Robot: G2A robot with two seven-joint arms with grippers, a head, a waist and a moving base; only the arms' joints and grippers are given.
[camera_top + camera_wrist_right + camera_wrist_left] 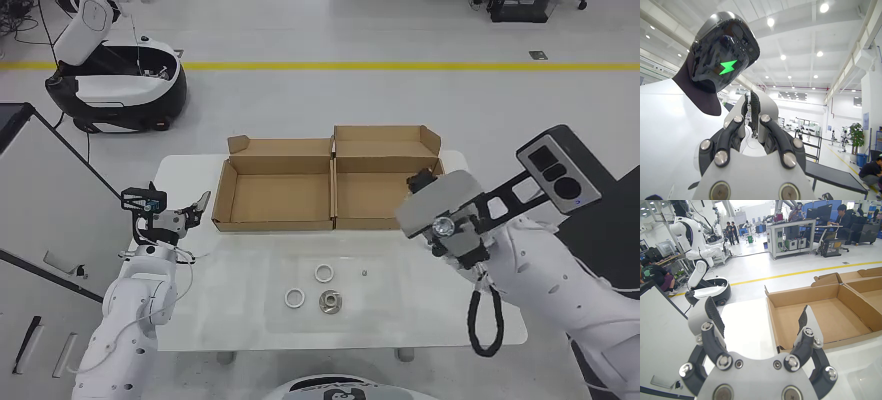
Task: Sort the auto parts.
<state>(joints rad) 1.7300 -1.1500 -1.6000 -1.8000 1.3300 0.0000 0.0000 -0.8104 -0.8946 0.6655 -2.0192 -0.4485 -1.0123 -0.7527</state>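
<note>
Pointing upward, the right gripper [751, 94] pinched a small metal part [748, 96] in its jaws; from above, rings [324, 272] lay on the tabletop [240, 300], the left gripper [190, 208] holding its jaws wide

Second robot [110, 90] (white, wheeled base) parked at yellow floor line [400, 66]; potted plant [856, 132] stands just beside blue bin [861, 160].

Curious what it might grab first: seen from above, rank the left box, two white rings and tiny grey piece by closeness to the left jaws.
1. Left box, just beside the left gripper.
2. Two white rings, mid-table, too close to call.
3. Tiny grey piece, farther right.
</note>
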